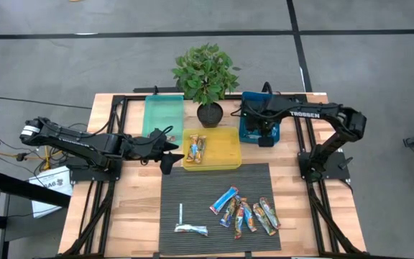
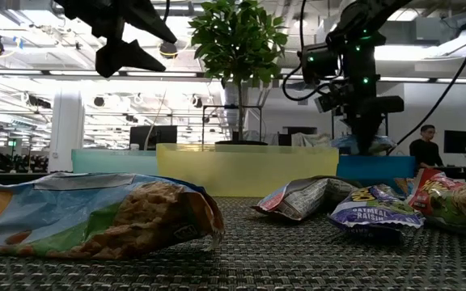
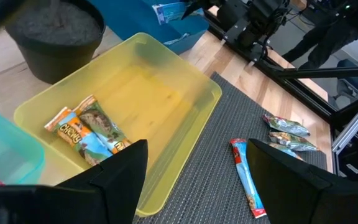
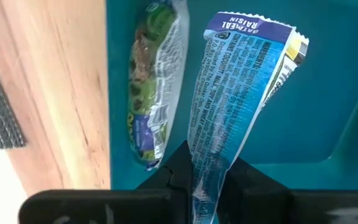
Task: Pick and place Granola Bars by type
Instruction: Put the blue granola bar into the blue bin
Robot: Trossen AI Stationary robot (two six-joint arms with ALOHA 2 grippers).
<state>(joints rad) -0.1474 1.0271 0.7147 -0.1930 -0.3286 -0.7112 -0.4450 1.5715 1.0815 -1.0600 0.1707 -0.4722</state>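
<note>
Your right gripper (image 4: 205, 180) pinched a shiny blue-wrapped bar (image 4: 238, 99) over the blue plastic bin (image 4: 328, 81); left gripper (image 3: 197, 168) gaped empty; several bars (image 1: 244, 212) remained unsorted.

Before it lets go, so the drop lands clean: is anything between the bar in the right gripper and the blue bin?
Nothing visible. The right gripper holds the bar directly over the blue bin; another bar lies beside it.

Potted plant (image 1: 205, 75) stands between the trays; mat's (image 1: 192, 187) far strip lies bare.
</note>
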